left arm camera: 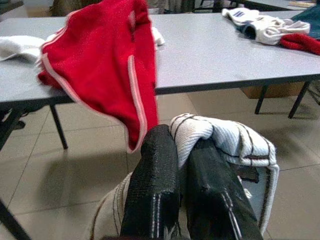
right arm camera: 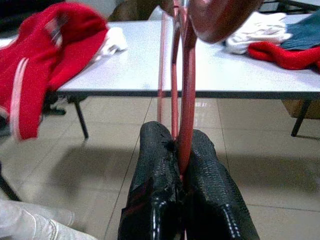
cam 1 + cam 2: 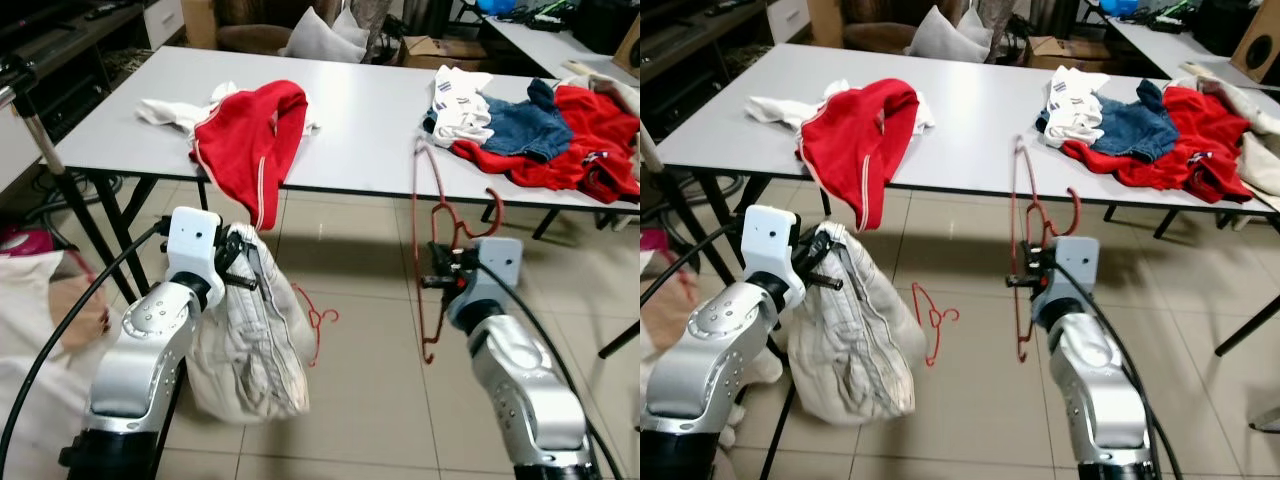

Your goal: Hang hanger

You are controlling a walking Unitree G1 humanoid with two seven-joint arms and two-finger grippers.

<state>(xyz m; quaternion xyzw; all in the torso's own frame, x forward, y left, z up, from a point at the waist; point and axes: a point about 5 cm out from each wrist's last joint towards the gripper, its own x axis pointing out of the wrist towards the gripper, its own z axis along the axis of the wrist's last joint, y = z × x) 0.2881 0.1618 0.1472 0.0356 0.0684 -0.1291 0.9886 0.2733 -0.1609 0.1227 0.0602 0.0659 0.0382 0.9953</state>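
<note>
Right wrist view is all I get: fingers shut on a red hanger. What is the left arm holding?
Observer: The left gripper is shut on a whitish striped garment that hangs down toward the floor.
Operator: How does my hanger sit?
Observer: The red hanger stands about upright and reaches below the right gripper.
Operator: Any other hanger?
Observer: A second red hanger shows beside the garment; on the floor or inside it, I cannot tell.

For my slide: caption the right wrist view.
Right hand shut on a red hanger, facing the white table.
</note>
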